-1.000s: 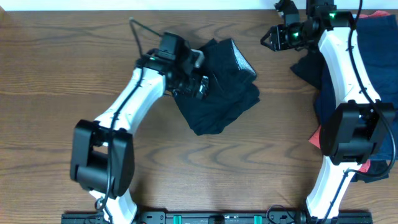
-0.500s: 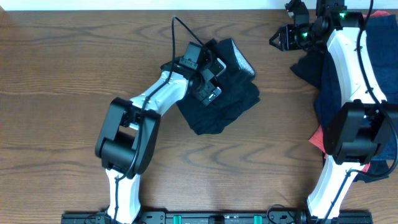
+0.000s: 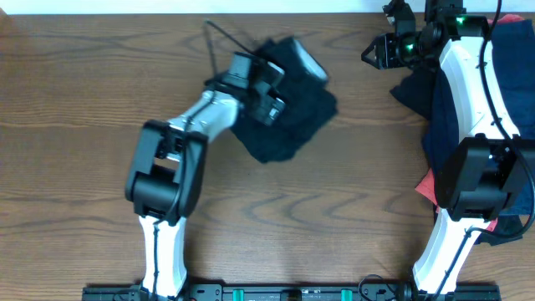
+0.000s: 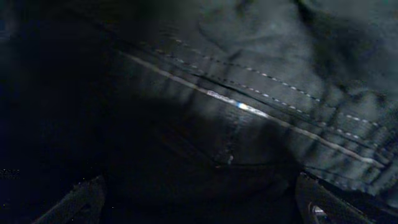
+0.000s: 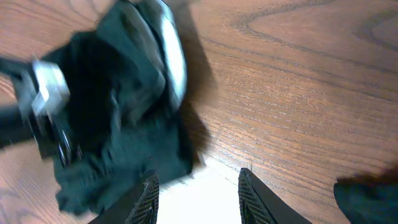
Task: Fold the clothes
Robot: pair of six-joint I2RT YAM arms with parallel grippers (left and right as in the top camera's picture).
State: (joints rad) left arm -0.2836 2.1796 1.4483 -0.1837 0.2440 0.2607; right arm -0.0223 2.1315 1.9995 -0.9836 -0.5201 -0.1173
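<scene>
The left gripper [image 3: 271,104], spread wide, sits on the crumpled black fabric shorts [image 3: 294,125]. The right gripper [image 3: 373,54] hovers empty, also spread, near the navy-blue cloth pile [image 3: 514,63].

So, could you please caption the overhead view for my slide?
Left arm on black shorts; right arm over navy clothes.

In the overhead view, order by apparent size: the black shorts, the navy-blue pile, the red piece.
Largest: navy-blue pile, though partly hidden.
Then: black shorts, blurred, perhaps close to it.
Smallest: red piece, clearly.
</scene>
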